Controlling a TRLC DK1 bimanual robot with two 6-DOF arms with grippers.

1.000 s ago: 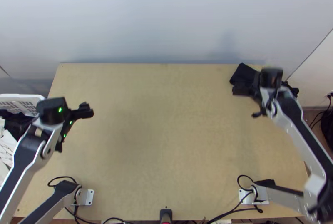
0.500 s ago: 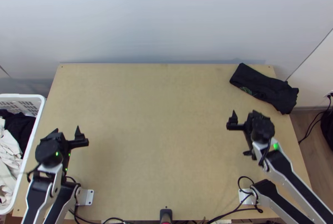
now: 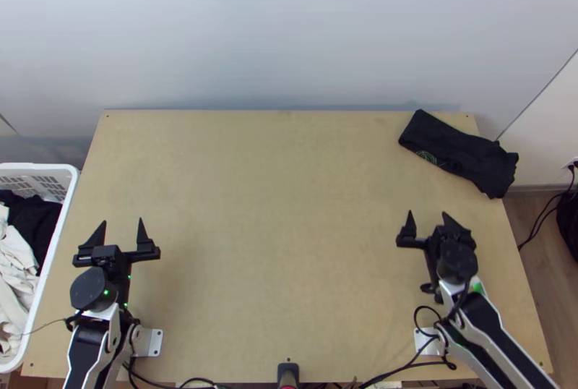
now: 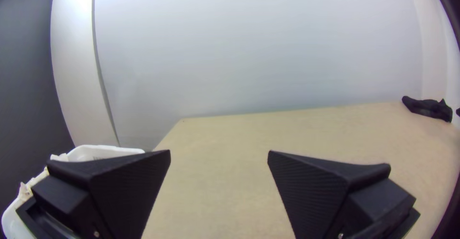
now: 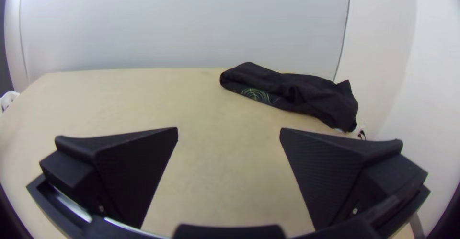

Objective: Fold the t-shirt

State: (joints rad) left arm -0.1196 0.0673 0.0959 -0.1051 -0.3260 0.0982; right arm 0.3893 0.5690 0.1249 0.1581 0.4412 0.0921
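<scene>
A black t-shirt (image 3: 459, 152) lies folded into a long narrow bundle at the table's far right corner, its outer end at the right edge, with a small green print showing. My right gripper (image 3: 429, 223) stands open nearer the table's front, apart from the shirt. At the table's left side, near the basket, my left gripper (image 3: 121, 231) is open too. In the left wrist view, the open left gripper (image 4: 219, 155) has nothing between its fingers, and the shirt (image 4: 428, 108) is far off. In the right wrist view, the shirt (image 5: 292, 93) lies beyond the open right gripper (image 5: 229, 131).
A white basket (image 3: 54, 259) of dark and white cloths stands at the left edge of the wooden table (image 3: 282, 230). Cables run along the front edge near both arm bases. A pale wall (image 3: 289, 35) rises behind the table.
Both arms have drawn back towards the front edge. The right gripper has come away from above the shirt, uncovering it. The left gripper has turned to point up the table. The shirt lies as before.
</scene>
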